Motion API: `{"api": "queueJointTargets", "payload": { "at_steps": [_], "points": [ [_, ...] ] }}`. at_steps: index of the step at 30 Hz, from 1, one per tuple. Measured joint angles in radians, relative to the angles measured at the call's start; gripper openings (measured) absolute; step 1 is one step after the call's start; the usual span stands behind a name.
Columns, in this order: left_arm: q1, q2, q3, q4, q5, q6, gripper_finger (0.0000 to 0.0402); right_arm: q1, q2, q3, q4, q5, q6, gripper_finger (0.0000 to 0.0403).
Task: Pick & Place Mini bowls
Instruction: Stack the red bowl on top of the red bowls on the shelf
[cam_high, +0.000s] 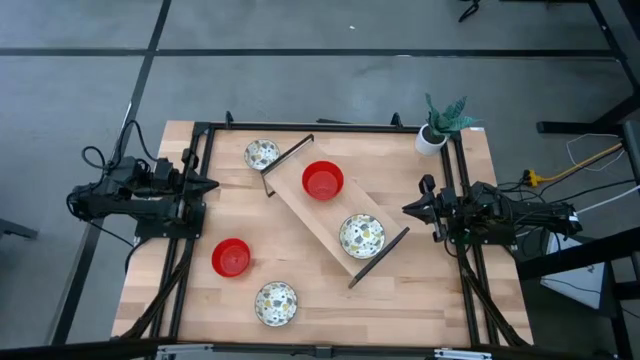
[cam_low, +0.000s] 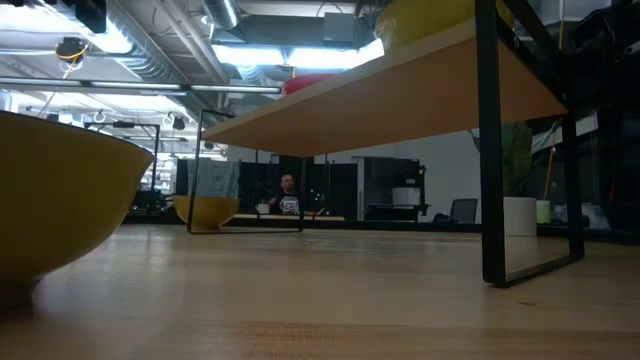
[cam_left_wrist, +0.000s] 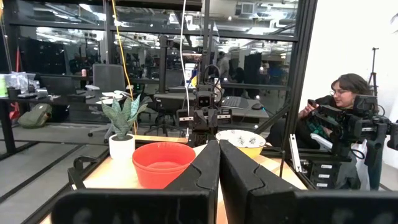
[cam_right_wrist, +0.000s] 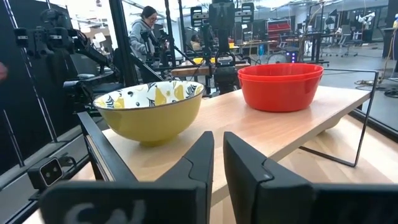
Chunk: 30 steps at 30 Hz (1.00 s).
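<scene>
Wooden table (cam_high: 400, 300) seen from above, a raised shelf (cam_high: 300, 205) set diagonally across its middle on black wire legs. On the shelf: a red bowl (cam_high: 323, 180) toward the far-left end, a patterned bowl (cam_high: 361, 236) toward the near-right end, well apart. On the tabletop itself: a second patterned bowl (cam_high: 262, 154) just beside the shelf's far-left end, a second red bowl (cam_high: 231, 257) at near left, a third patterned bowl (cam_high: 276, 303) at the near edge. Potted plant (cam_high: 437, 125) at the far-right corner (white pot). Left gripper (cam_high: 212, 184) waits at the left edge, fingers pressed together, holding nothing. Right gripper (cam_high: 407, 209) at the right edge, fingers a narrow slit apart, empty, pointing at the shelf.
</scene>
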Motion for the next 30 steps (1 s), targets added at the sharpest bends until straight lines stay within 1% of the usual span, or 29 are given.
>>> {"api": "queueJointTargets", "payload": {
  "at_steps": [15, 19, 23, 27, 30],
  "points": [
    [0.000, 0.000, 0.000, 0.000, 0.000, 0.000, 0.0004, 0.000, 0.000, 0.000, 0.000, 0.000, 0.002, 0.0039],
    [0.000, 0.000, 0.000, 0.000, -0.036, 0.022, 0.0004, 0.000, 0.000, 0.000, 0.000, 0.000, 0.002, 0.0039],
    [0.000, 0.000, 0.000, 0.005, -0.036, 0.025, 0.0004, 0.000, 0.000, 0.000, 0.000, 0.000, 0.000, 0.0039],
    [0.000, 0.000, 0.000, 0.010, -0.008, -0.039, 0.0004, 0.000, 0.000, 0.000, 0.000, 0.000, 0.000, 0.0039],
    [0.000, 0.000, 0.000, 0.063, 0.021, -0.089, 0.0004, 0.000, 0.000, 0.000, 0.000, 0.000, 0.002, 0.0039]
  ]
}}
